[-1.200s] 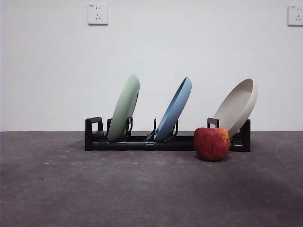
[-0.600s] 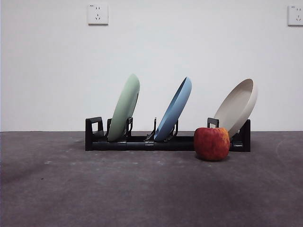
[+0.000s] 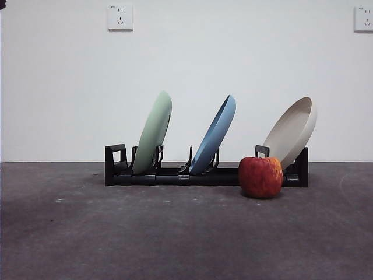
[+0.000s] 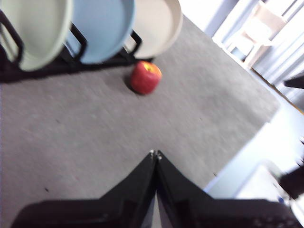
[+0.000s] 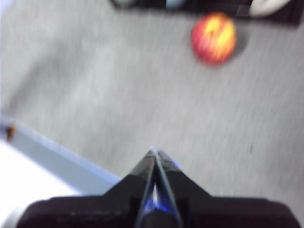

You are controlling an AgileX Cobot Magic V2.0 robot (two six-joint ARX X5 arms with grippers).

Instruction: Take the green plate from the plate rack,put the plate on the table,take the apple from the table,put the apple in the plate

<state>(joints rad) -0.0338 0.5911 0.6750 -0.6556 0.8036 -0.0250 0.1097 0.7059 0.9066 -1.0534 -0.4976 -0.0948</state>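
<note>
The green plate [image 3: 152, 133] leans in the leftmost slot of the black plate rack [image 3: 169, 175]; the left wrist view also shows this green plate [image 4: 35, 28]. On the dark grey table [image 3: 175, 233], just in front of the rack's right end, rests the red apple [image 3: 260, 177], also seen as the apple [image 4: 145, 77] and the apple [image 5: 214, 38] in the wrist views. My left gripper [image 4: 155, 154] is shut and hangs high above the table, well short of the apple. My right gripper [image 5: 154, 151] is shut too, high over the table's near side.
A blue plate [image 3: 214, 135] stands in the rack's middle slot and a beige plate [image 3: 291, 131] at its right end. A black tip [image 3: 2, 3] shows at the front view's top left corner. The table edge [image 5: 57, 156] runs near the right gripper.
A black arm tip has come into the front view's top left corner. Plates, rack and apple have not moved.
</note>
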